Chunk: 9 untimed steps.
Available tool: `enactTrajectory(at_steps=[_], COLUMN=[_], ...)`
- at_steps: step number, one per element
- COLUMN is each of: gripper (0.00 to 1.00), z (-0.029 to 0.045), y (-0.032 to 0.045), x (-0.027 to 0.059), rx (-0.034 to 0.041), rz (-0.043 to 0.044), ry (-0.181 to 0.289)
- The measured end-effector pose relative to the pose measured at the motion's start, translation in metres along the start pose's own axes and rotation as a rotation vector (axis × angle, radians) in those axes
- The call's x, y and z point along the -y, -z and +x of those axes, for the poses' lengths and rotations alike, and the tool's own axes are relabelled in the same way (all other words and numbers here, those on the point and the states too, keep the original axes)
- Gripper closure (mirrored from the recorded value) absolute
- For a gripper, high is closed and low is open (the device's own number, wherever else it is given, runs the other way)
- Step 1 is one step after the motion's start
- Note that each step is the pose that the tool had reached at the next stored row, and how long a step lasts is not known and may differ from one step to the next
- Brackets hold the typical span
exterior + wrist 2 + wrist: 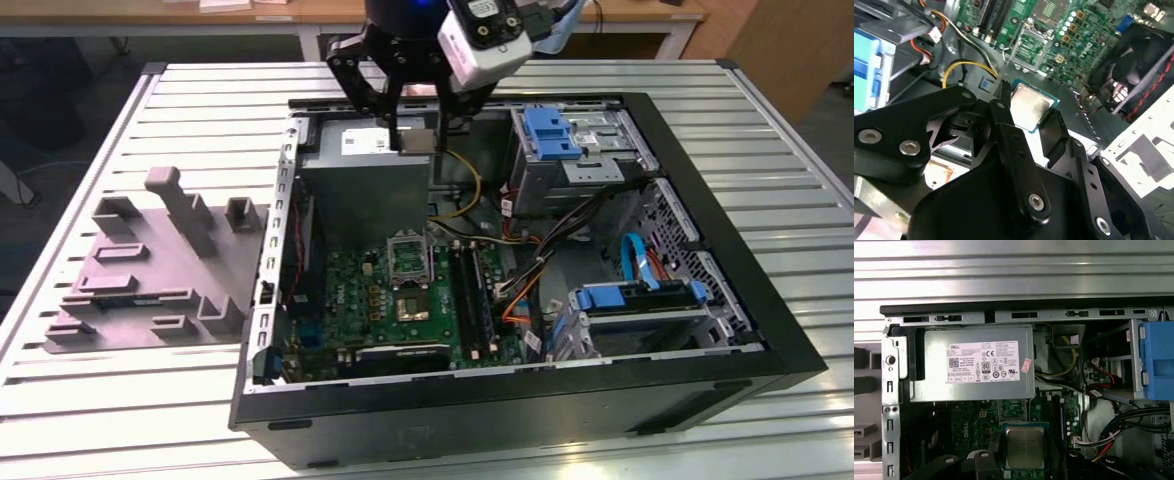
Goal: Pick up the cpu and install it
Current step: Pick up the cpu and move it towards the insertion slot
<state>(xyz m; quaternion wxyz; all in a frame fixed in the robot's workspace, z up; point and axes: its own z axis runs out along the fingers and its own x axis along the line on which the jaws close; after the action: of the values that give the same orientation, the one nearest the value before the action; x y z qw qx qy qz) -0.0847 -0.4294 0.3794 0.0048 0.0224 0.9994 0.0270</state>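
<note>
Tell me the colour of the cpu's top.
The cpu top is pale silver-grey, clearest in the second wrist view.

Items counted were one cpu (1025, 447), one gripper (418, 135), one computer case (534, 410), one green motherboard (360, 290), one grey power supply (360, 185), two blue drive caddies (547, 132) (638, 297), one grey fixture (147, 270)

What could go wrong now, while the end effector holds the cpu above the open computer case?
The end effector grips the cpu only by its edges; it might slip and fall onto the power supply or motherboard.
The socket frame is narrow, so a small offset could stop the cpu from seating.
The yellow cable lies close by and might snag a finger.
</note>
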Motion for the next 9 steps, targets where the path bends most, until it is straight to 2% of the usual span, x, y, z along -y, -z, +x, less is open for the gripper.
enactTrajectory(at_steps=[9], gripper=[0.53], z=[-0.0008], y=[0.0], x=[0.0], rx=[0.0001], rz=[0.0], ry=[0.0])
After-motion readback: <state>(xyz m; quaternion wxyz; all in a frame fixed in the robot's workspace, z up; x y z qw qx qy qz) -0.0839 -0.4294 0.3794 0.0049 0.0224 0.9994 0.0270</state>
